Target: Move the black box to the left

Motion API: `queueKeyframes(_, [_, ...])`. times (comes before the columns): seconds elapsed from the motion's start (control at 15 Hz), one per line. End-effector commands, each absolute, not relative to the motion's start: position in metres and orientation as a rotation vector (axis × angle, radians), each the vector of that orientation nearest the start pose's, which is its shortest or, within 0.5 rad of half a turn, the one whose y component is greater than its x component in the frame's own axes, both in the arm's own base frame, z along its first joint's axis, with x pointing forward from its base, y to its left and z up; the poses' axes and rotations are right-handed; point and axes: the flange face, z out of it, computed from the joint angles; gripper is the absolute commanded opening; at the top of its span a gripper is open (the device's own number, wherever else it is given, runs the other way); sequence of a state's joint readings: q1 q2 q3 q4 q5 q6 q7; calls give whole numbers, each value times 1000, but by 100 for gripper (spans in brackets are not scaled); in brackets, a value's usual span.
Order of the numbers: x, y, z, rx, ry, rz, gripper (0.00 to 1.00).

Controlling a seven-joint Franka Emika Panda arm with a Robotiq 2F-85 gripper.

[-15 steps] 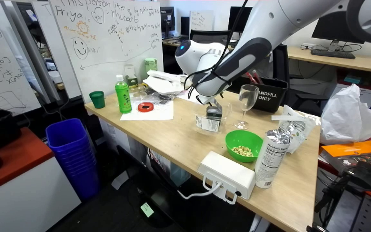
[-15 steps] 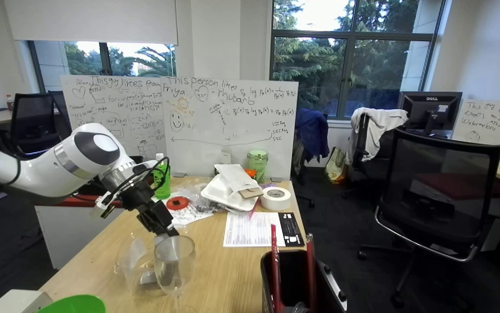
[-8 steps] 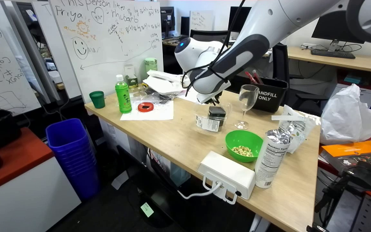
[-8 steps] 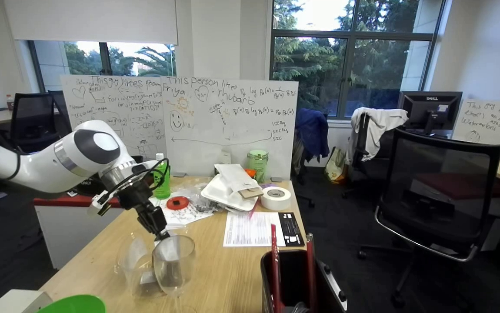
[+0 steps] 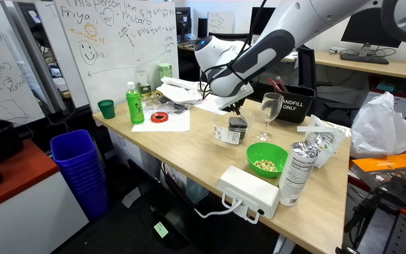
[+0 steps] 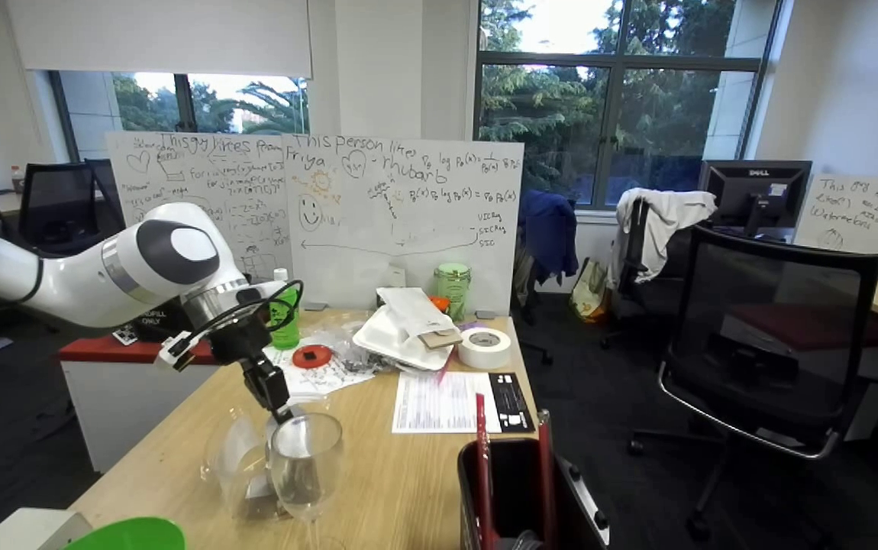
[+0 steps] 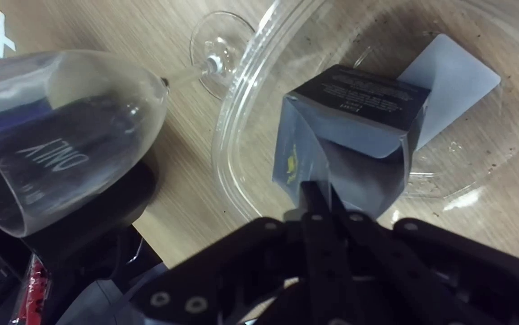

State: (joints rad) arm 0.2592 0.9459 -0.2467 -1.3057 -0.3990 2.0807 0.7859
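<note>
Table [image 5: 189,151] | black box [image 7: 354,131]: mouth faces gripper [image 7: 323,187], long axis unclear | jaws nearly together, pinching its edge

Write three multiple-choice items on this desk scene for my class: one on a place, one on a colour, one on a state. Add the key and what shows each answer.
1. Where is the black box relative to the clear plastic container?
A. Beneath it
B. Inside it
C. Well apart from it

2. What colour is the bowl that holds small pale pieces?
A. Green
B. Red
C. White

3. How is the wine glass set?
A. Lying on its side
B. Upside down
C. Upright

1: B, as the wrist view shows the box within the container's curved rim.
2: A, as its wall shows bright green in an exterior view.
3: C, as in an exterior view its foot rests on the table and its rim faces up.
</note>
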Motion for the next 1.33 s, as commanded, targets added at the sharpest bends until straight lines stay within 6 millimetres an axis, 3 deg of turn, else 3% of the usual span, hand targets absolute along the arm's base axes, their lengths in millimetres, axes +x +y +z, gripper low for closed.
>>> queueKeyframes(0.0, [727, 25, 194, 2562, -700, 78, 0])
queueKeyframes(0.47, [733, 4, 270, 2638, -902, 174, 0])
queueKeyframes(0.67, [729, -1, 290, 2670, -957, 197, 0])
queueKeyframes(1.07, [700, 1, 341, 2721, -1048, 342, 0])
queueKeyframes(1.27, [673, 21, 371, 2782, -991, 431, 0])
